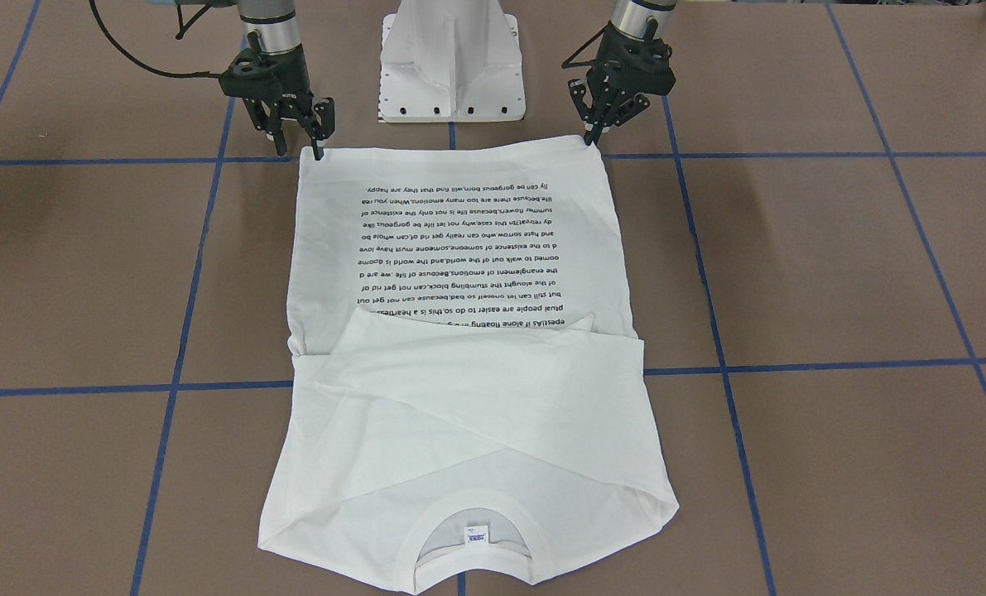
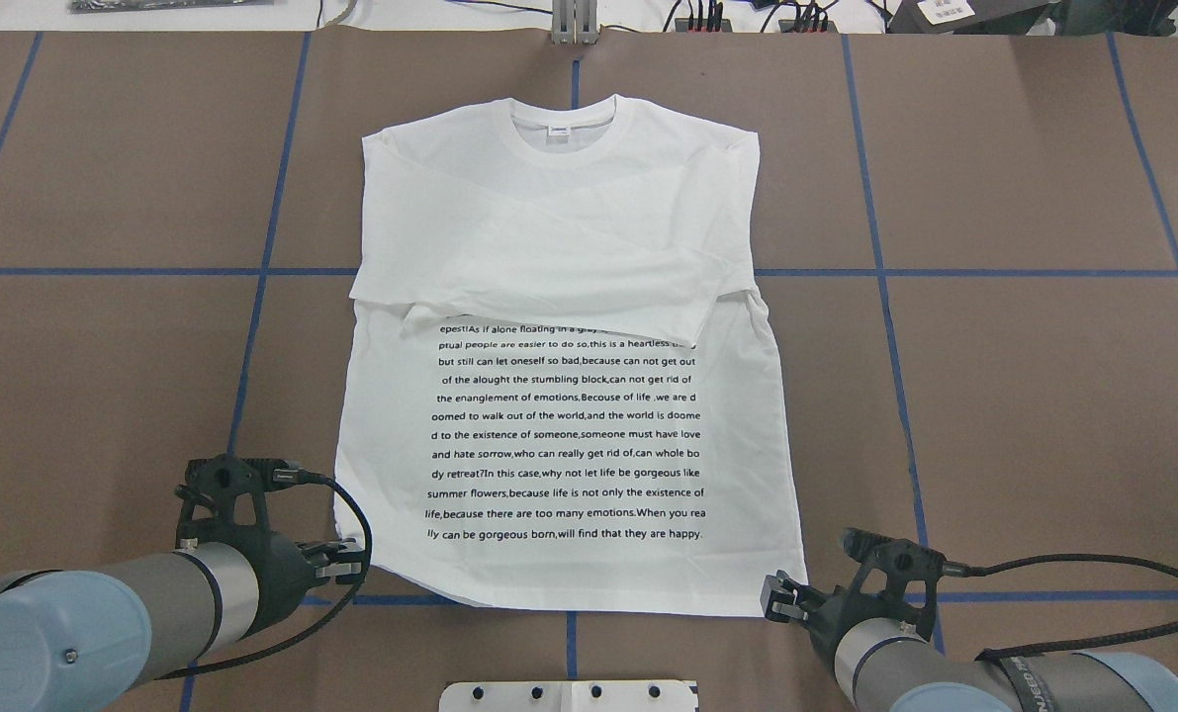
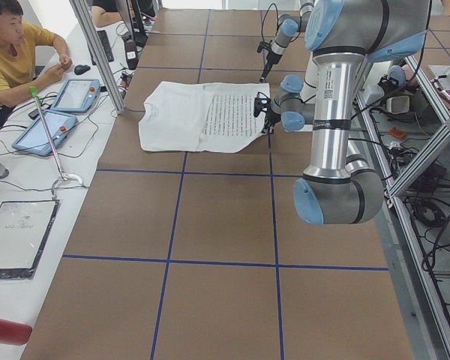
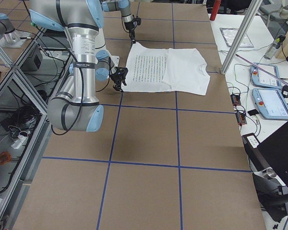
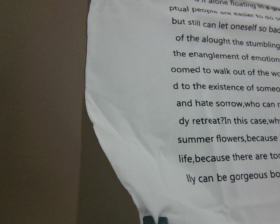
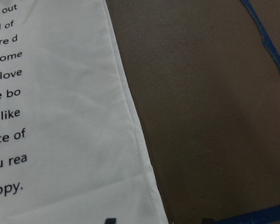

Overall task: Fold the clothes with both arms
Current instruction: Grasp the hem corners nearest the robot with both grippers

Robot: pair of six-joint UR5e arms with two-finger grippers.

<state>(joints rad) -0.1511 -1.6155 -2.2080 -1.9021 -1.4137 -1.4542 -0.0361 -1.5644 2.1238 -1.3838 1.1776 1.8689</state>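
The T-shirt [image 2: 569, 396] lies flat on the worktop [image 2: 994, 396]. The left pincer [image 2: 344, 557] pinches one bottom corner; the right pincer [image 2: 772, 594] is spread around the other. It should pinch next, then both lift.

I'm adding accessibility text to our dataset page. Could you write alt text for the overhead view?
A white T-shirt lies flat on a brown table, printed text up, sleeves folded across the chest and collar at the far end. The left hand and right hand sit at its near hem corners.
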